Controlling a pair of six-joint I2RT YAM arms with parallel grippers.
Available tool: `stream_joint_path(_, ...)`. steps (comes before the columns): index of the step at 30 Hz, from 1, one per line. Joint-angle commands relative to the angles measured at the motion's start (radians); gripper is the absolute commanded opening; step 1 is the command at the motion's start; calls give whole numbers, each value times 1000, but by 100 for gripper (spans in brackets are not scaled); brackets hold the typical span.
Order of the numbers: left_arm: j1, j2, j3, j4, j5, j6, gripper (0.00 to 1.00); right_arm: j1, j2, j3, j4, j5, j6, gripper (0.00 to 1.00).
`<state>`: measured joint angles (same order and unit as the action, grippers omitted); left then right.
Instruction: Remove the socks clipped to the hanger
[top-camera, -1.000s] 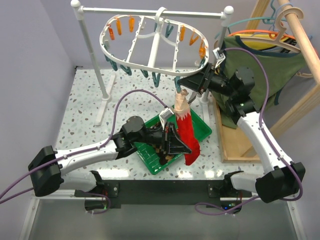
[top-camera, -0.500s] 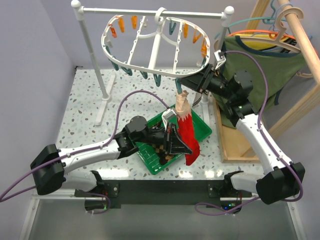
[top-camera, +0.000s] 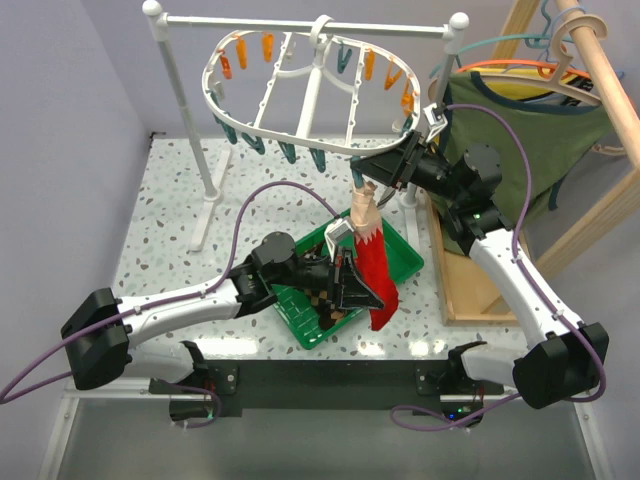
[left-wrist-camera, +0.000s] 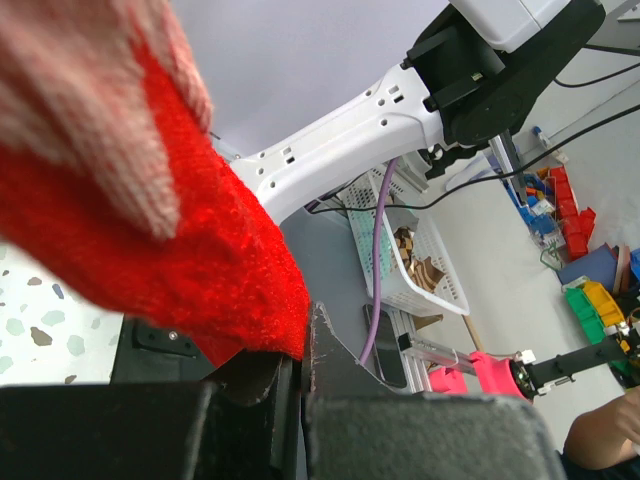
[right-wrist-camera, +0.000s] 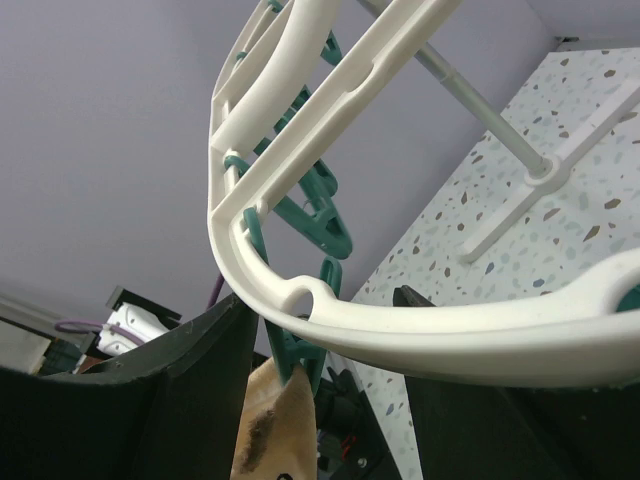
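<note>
The white oval hanger (top-camera: 268, 118) hangs from a rail by its centre hook. A red sock (top-camera: 375, 262) with a tan cuff (right-wrist-camera: 272, 432) dangles from a teal clothespin (right-wrist-camera: 298, 350) on the hanger's near right rim (right-wrist-camera: 440, 335). My left gripper (top-camera: 362, 290) is shut on the sock's lower part (left-wrist-camera: 170, 260), its jaws (left-wrist-camera: 300, 345) pinching the red fabric. My right gripper (top-camera: 368, 172) is open, one finger on each side of that clothespin (right-wrist-camera: 315, 320) just under the rim. Brown checkered socks (top-camera: 325, 305) lie in the green tray (top-camera: 408, 260).
The white rail stand (top-camera: 188, 120) rises at the back left. An olive-green top (top-camera: 525, 130) on coloured clothes hangers and a wooden frame (top-camera: 465, 295) fill the right side. Orange and teal pins (top-camera: 238, 50) dangle around the hanger.
The hanger has swung and tilted a little. My right gripper has stayed at about the same height and its jaws have widened slightly. The left gripper keeps its hold on the red sock.
</note>
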<state>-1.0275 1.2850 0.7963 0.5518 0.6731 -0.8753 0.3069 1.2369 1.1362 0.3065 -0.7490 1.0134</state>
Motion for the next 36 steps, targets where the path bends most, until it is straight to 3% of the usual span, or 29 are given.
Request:
stream_joint_path(1, -5, 4, 14, -7, 42, 15, 0, 6, 2, -1, 49, 2, -1, 61)
stream_joint_path(10, -5, 5, 3, -7, 39, 13, 0, 12, 3, -18, 141, 0, 62, 52)
stream_joint_path(22, -5, 19, -8, -41, 23, 33, 0, 14, -10, -16, 122, 20, 50, 2)
stream_joint_path(27, -3, 7, 15, -192, -56, 96, 0, 15, -20, -16, 37, 39, -9, 1)
stream_joint_path(33, 1, 28, 133, -591, -332, 263, 0, 15, -42, -15, -62, 65, -78, 3)
stream_joint_path(36, 4, 37, 156, -703, -486, 331, 0, 17, -51, -7, -87, 73, -93, 4)
